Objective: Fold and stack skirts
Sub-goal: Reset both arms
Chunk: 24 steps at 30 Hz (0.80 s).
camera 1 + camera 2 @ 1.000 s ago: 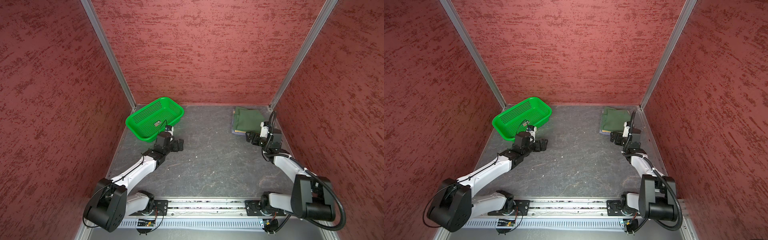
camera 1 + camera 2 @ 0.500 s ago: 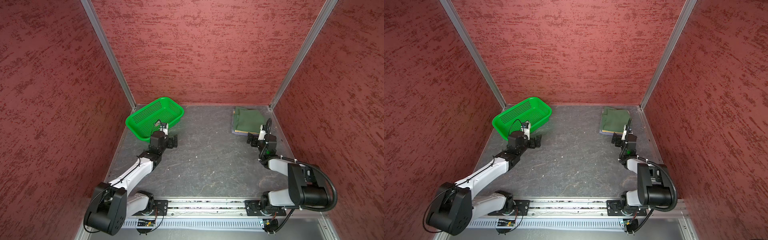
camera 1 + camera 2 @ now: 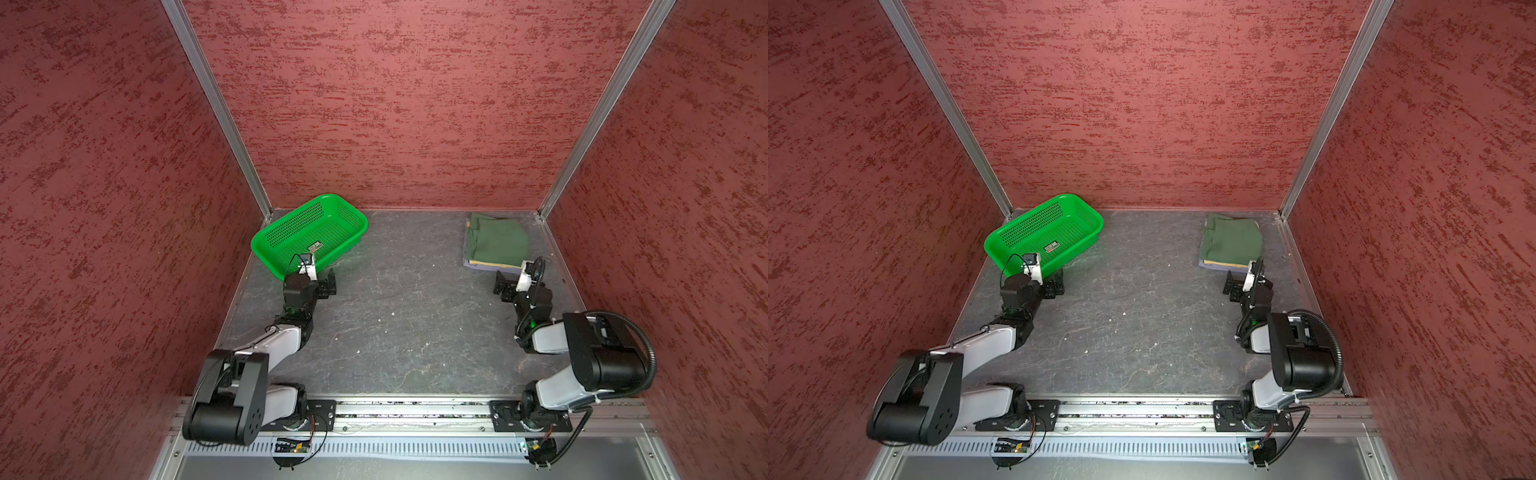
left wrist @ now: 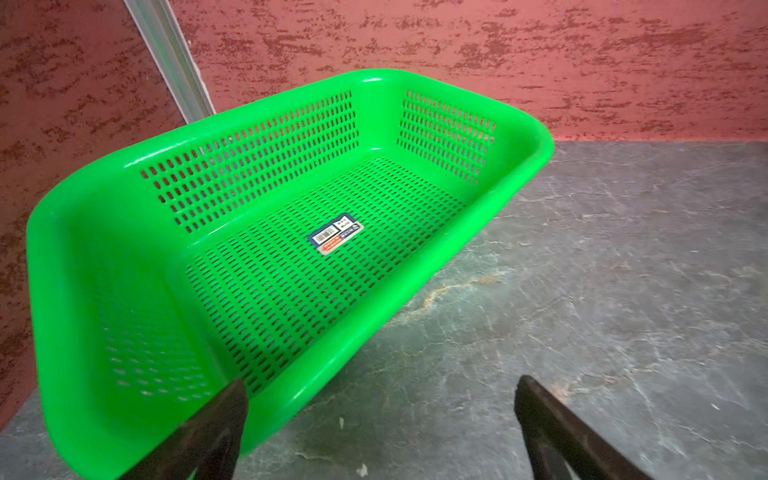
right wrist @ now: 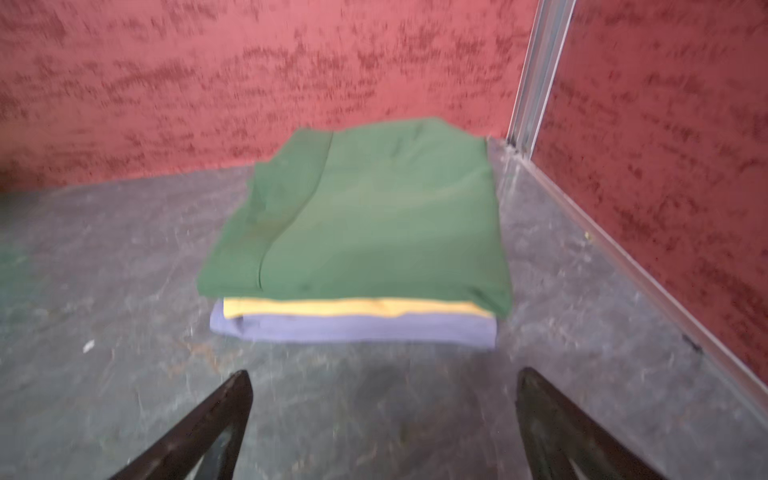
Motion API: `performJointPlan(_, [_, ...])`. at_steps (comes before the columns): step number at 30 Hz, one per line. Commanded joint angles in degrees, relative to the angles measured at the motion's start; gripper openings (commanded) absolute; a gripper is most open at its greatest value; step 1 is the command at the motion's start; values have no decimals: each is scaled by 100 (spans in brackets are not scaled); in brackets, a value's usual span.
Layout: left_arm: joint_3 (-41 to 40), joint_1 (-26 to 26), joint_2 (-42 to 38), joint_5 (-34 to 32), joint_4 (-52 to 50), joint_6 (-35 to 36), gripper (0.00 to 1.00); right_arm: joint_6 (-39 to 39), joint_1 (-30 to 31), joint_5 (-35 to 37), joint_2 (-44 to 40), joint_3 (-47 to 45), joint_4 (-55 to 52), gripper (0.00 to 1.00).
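Three folded skirts lie stacked in the back right corner. The dark green skirt (image 3: 498,245) (image 3: 1231,241) (image 5: 365,216) is on top. Under it the mustard-yellow skirt (image 5: 353,308) shows as a strip, and the lavender-grey skirt (image 5: 353,329) lies at the bottom. My right gripper (image 3: 505,286) (image 3: 1233,286) (image 5: 384,378) stands open and empty just in front of the stack, apart from it. My left gripper (image 3: 327,286) (image 3: 1057,286) (image 4: 380,386) is open and empty, low over the table by the basket's near long side.
An empty bright green perforated basket (image 3: 363,220) (image 3: 1098,222) (image 4: 536,141) stands at the back left, angled. Red walls close in the dark grey table (image 3: 407,311) on three sides. The arms' rail runs along the front edge.
Both arms have folded back toward their bases. The left gripper shifted a little left along the basket. The right gripper drew slightly away from the stack. Both stayed open.
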Motion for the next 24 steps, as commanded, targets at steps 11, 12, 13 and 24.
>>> performJointPlan(11, [-17,392,1325,684,1942,-70,99,-52,41,165,-29,95,346,99])
performJointPlan(12, [26,399,1259,651,1706,-118,99,-53,38,165,-31,95,345,99])
performJointPlan(13, [45,420,1276,666,1696,-139,99,-51,38,165,-31,96,335,99])
performJointPlan(24, [100,491,1279,793,1618,-173,99,-117,48,-7,-27,113,312,99])
